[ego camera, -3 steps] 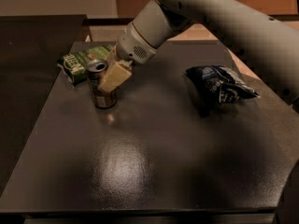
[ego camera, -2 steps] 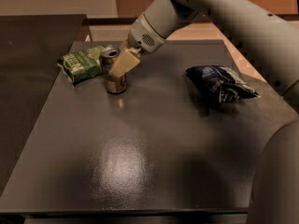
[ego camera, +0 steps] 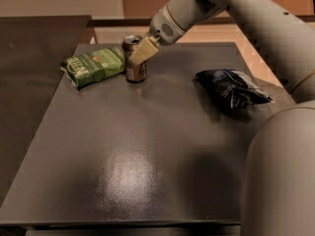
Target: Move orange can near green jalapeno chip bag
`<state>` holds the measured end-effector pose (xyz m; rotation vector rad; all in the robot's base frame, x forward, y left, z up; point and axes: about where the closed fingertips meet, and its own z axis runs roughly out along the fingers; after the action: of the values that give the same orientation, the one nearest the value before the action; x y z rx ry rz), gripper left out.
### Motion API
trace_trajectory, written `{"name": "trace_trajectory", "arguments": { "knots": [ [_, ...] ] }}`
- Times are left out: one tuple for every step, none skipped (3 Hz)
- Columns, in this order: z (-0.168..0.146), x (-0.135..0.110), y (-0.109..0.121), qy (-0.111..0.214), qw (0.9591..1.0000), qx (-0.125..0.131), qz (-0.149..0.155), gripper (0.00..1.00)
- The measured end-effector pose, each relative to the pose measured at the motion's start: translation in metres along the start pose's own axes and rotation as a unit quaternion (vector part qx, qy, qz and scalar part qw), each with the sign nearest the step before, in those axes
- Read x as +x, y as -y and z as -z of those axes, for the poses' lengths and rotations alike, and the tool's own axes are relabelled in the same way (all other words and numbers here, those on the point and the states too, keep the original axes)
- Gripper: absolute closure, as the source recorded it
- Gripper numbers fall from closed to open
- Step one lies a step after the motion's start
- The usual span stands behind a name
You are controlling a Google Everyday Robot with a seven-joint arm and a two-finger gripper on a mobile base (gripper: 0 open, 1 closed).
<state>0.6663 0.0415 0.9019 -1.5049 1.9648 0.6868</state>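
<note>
Just right of green chip bag [ego camera: 93, 66], orange can [ego camera: 134, 73] stood upright on table [ego camera: 147, 146]; gripper [ego camera: 139, 53] there, fingers [ego camera: 144, 50] opening at can's upper part.

The claw [ego camera: 138, 53] is opening at the upright orange can [ego camera: 135, 73] just beside the green jalapeno chip bag [ego camera: 93, 65] on the table [ego camera: 147, 146].

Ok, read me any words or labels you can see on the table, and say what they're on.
Nothing can be quoted as it reads.
green jalapeno chip bag: white lettering, too blurred to read.
orange can: pale label band, no readable text; the gripper is opening at the can and covers part of it.
dark blue chip bag: white print, unreadable.
</note>
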Motion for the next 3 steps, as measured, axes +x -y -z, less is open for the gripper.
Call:
{"name": "trace_trajectory", "arguments": {
  "knots": [
    [-0.0035,0.0029,0.0088,0.003,0.9998,0.013,-0.015,0.59],
    [-0.0065,0.0026,0.0081,0.002,0.9998,0.010,-0.014,0.36],
    [-0.0096,0.0025,0.0074,0.001,0.9999,0.008,-0.014,0.13]
  ]
}}
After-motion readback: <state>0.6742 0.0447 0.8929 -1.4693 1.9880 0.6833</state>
